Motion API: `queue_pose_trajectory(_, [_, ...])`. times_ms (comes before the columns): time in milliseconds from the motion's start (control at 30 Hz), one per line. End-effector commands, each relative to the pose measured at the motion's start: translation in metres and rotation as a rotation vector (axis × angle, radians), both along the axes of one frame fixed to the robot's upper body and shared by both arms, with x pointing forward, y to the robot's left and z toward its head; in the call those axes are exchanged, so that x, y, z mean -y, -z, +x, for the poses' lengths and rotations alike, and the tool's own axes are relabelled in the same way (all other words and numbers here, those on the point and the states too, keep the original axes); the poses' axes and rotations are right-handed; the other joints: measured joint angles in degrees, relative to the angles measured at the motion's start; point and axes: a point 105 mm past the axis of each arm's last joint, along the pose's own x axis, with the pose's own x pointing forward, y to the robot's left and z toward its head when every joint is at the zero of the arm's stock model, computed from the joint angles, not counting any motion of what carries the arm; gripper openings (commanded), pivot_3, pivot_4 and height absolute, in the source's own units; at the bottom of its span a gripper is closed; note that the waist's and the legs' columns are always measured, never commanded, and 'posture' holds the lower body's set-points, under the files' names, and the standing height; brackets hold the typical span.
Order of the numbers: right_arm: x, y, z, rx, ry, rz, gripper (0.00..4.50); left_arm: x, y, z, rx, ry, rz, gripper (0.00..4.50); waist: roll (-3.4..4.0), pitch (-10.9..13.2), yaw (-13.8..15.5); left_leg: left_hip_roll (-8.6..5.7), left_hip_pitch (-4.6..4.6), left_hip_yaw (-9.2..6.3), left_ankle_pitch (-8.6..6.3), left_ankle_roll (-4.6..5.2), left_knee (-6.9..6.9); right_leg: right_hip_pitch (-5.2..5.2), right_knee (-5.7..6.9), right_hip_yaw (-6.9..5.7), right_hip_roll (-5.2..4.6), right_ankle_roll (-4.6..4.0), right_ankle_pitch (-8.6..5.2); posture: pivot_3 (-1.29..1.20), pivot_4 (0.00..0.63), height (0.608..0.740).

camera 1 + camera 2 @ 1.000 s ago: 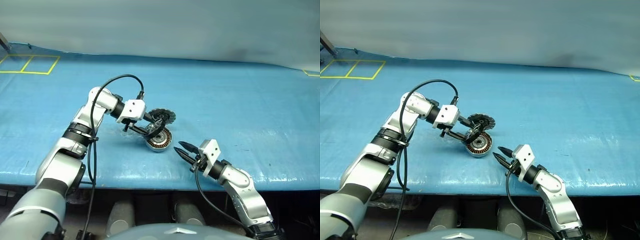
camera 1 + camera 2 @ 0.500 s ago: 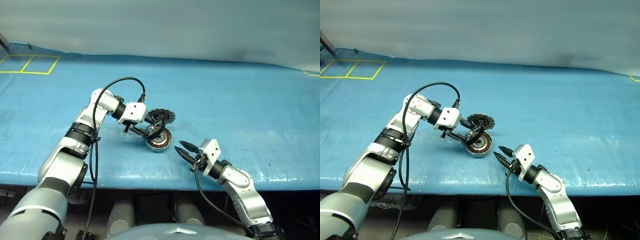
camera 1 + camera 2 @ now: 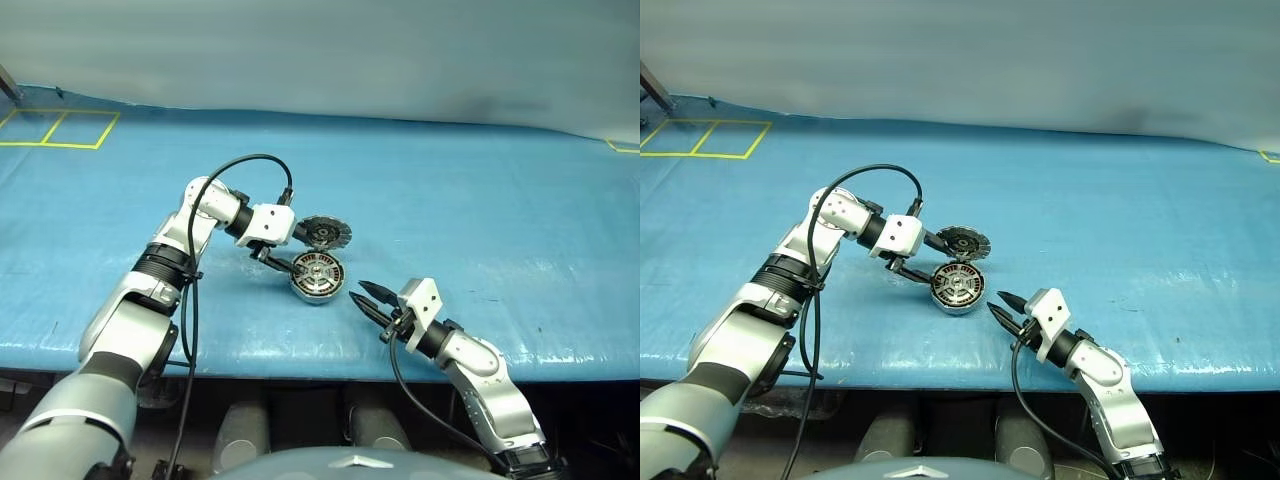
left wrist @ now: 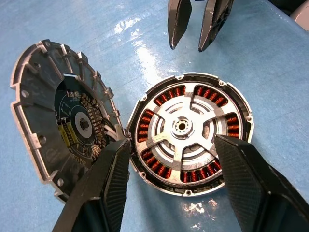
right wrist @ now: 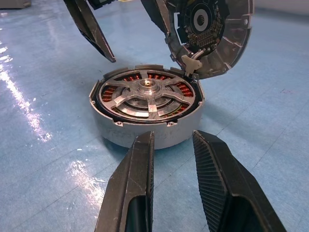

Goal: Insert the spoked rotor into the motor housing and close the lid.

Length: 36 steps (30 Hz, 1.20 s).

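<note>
The motor housing [image 4: 237, 104] lies flat on the blue table, its copper windings showing. The spoked rotor [image 4: 182, 128] sits level inside it. The lid [image 4: 58, 121] stands tilted open at the housing's rim on the far side, its dark inner face toward me. My left gripper [image 3: 298, 256] hovers just over the housing and is open, one finger on each side of it, with nothing held. My right gripper [image 3: 360, 295] rests low on the near right of the housing, pointing at it, a narrow gap between its fingers [image 5: 137, 188] and nothing in it.
Blue sheeting covers the whole table [image 3: 480, 200]. Yellow tape squares [image 3: 60, 128] mark the far left corner. The table's front edge [image 3: 300, 360] runs just behind my right wrist. A black cable [image 3: 240, 160] loops over my left forearm.
The rotor, held tilted at the housing earlier, now lies flat inside it. My left gripper's fingers have spread apart and let it go. The right arm stayed still.
</note>
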Motion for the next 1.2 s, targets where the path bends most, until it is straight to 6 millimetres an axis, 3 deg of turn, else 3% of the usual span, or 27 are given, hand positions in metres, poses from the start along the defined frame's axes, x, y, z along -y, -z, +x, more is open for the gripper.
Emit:
queue_pose_trajectory(33, [0.0,-0.007,0.0,0.038,0.002,0.003,1.33,0.005,-0.015,0.005,0.058,0.01,-0.027,3.04,0.0,0.0,0.0,0.0,0.0,0.0,0.0,0.0,0.0,0.0,0.0,0.0,0.0,0.0,0.0,0.0,0.15,0.74])
queue_pose_trajectory(700, [0.009,-0.011,0.017,0.004,0.074,-0.024,1.33,-0.014,-0.021,-0.015,-0.138,-0.169,-0.271,3.04,0.01,0.0,-0.2,0.02,0.03,-0.01,0.0,0.0,-0.02,0.01,0.0,0.0,-0.01,0.0,0.0,0.0,0.15,0.74])
queue_pose_trajectory(933, [0.006,-0.016,0.021,0.004,0.057,-0.013,1.33,-0.021,-0.013,-0.019,-0.219,-0.286,-0.384,3.04,0.01,0.0,-0.2,0.02,0.04,-0.01,0.0,0.0,-0.03,0.02,0.0,-0.01,0.0,0.0,0.0,0.0,0.15,0.74])
queue_pose_trajectory(1100, [0.005,-0.02,0.024,0.011,0.057,-0.008,0.06,-0.03,-0.004,-0.019,-0.266,-0.405,-0.487,3.07,0.01,0.0,-0.2,0.02,0.07,0.0,0.0,0.0,-0.04,0.03,0.0,0.0,-0.01,0.0,0.0,0.0,0.15,0.74])
queue_pose_trajectory(1200, [0.006,-0.02,0.026,0.021,0.06,-0.021,0.02,-0.03,-0.001,-0.02,-0.271,-0.445,-0.527,3.07,0.01,0.0,-0.1,0.02,0.07,-0.01,0.0,0.0,-0.04,0.03,0.0,-0.01,-0.01,0.0,0.0,0.0,0.15,0.74])
